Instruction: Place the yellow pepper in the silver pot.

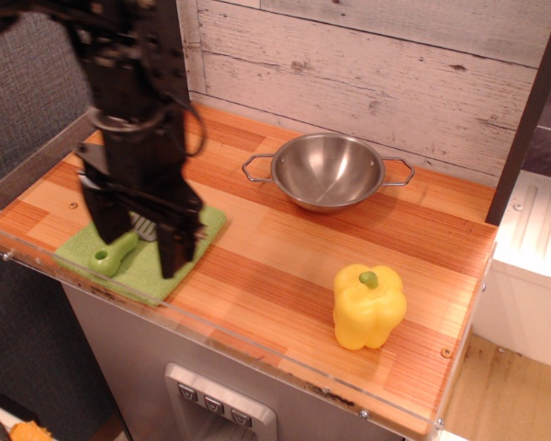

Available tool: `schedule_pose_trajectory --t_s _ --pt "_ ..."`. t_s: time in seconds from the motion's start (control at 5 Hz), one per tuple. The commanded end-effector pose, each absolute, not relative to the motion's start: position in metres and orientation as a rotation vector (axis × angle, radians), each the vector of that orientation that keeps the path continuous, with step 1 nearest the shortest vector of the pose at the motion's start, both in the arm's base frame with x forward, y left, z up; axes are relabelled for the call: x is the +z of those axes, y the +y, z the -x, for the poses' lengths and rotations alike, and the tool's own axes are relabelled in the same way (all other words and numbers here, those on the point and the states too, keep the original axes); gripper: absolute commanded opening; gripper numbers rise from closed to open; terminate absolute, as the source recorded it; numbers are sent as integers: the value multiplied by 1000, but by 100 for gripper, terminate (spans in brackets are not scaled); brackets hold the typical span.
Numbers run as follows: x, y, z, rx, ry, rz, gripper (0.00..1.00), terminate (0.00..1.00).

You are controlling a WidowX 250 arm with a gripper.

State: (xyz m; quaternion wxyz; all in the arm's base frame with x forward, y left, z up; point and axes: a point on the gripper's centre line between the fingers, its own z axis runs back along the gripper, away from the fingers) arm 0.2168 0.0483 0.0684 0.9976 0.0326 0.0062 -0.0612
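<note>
Black gripper (140, 237) spread wide and empty above the green cloth (156, 259).

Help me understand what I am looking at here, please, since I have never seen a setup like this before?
This is one camera view, looking down from the front at a small wooden counter. The black machine at the left is a robot arm; its gripper is the two-fingered claw at the bottom, open and holding nothing. Under it lies a green cloth with a green-handled spatula on it. Near the back wall sits the silver pot, empty. The yellow pepper stands upright near the front right edge, away from the arm. The arm is meant to put the pepper into the pot; that is not yet done.
</note>
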Motion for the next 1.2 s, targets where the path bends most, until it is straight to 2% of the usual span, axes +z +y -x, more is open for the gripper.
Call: schedule_pose_trajectory --t_s 0.0,0.4,0.6,1.0 --pt "94 -34 -251 -279 -82 -32 100 0" --pt "108 -101 -265 -406 -127 -44 100 0" --pt "101 -113 -263 -430 -119 -56 100 0" --pt "74 -101 -259 -415 -64 -102 100 0"
